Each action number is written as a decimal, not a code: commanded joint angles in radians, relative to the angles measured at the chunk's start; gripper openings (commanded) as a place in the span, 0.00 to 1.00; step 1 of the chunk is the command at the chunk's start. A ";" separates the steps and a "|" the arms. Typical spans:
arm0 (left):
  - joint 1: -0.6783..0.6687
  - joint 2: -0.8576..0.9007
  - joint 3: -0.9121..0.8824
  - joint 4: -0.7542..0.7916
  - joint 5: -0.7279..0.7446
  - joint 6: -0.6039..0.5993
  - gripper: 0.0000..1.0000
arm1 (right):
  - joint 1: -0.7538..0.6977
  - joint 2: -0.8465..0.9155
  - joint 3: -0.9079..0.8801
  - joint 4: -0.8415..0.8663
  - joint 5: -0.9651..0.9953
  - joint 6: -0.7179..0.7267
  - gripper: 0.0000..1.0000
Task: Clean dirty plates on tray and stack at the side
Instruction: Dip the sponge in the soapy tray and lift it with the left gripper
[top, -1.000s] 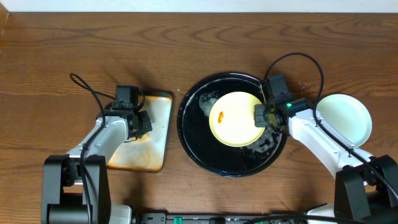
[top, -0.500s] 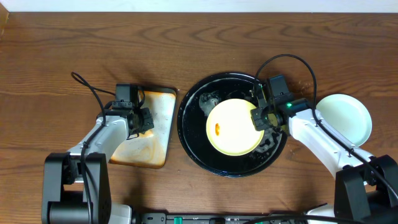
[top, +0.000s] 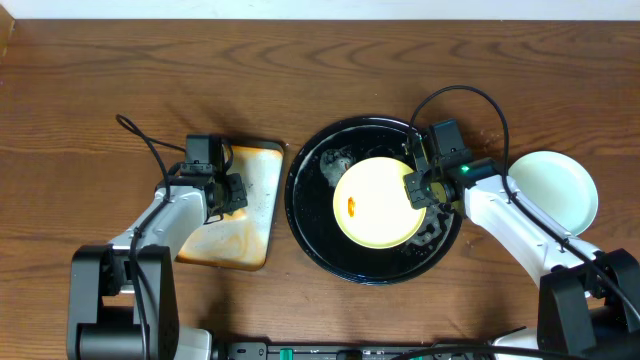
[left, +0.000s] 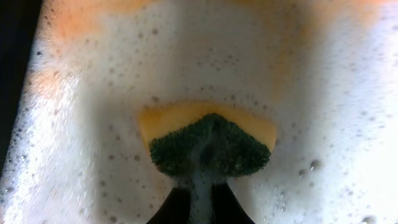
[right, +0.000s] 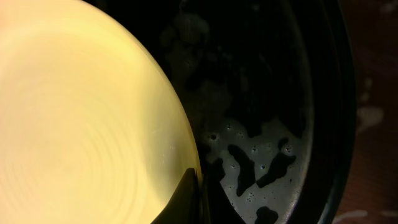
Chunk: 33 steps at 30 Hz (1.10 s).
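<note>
A pale yellow plate with a small orange smear lies in the black round tray. My right gripper is shut on the plate's right rim. In the right wrist view a dark finger lies over the plate's edge, with the wet tray floor beside it. A pale green bowl sits on the table to the right of the tray. My left gripper is shut on a yellow sponge with a green scouring pad, which presses on foam.
A small rectangular tray with orange stains and white suds lies left of the black tray, under the left gripper. Suds patches dot the black tray floor. Both arms' cables loop over the wooden table.
The yellow plate has slid a little left and toward the front of the tray and turned, carrying its smear lower. The small stained tray shifted slightly. Both grippers stayed shut.
</note>
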 joint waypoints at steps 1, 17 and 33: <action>-0.007 0.101 -0.047 -0.008 0.055 0.024 0.08 | -0.005 0.011 0.013 0.003 0.028 -0.003 0.01; -0.021 -0.173 0.257 -0.366 0.165 -0.021 0.08 | -0.005 0.011 0.013 0.002 0.027 -0.003 0.01; -0.304 -0.150 0.275 -0.096 0.465 -0.336 0.08 | -0.005 0.011 0.013 0.002 0.028 0.008 0.01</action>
